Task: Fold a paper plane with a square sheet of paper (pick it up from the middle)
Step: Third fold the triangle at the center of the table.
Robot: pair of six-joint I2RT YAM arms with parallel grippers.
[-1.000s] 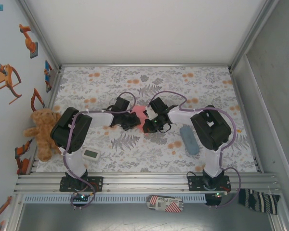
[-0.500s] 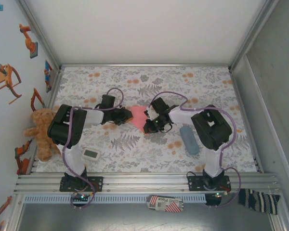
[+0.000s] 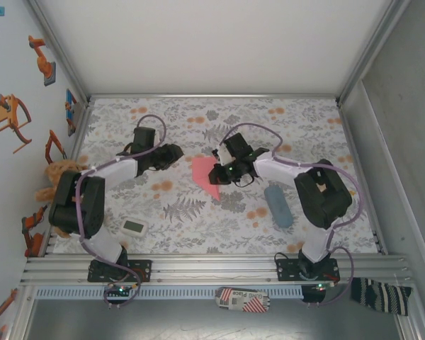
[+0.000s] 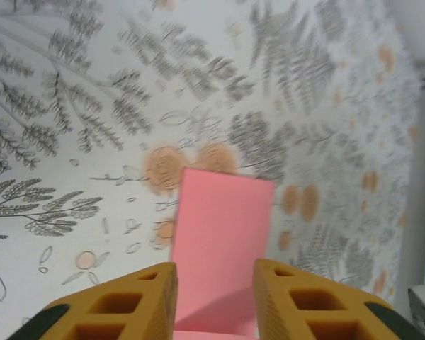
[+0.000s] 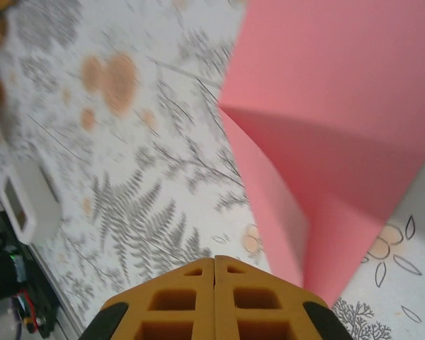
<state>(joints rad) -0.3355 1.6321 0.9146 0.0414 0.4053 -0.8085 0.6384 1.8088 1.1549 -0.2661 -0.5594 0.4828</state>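
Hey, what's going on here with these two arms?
Two robot arms are partway through folding a salmon-pink sheet of paper. It lies on the floral table, already a creased wedge. The left fingers are open, just short of it. The right fingers are shut at its edge; whether they pinch it is unclear.

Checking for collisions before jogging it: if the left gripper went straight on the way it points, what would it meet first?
Probably the pink sheet of paper, lying on the floral table right ahead of the open left gripper; the depth is hard to judge.
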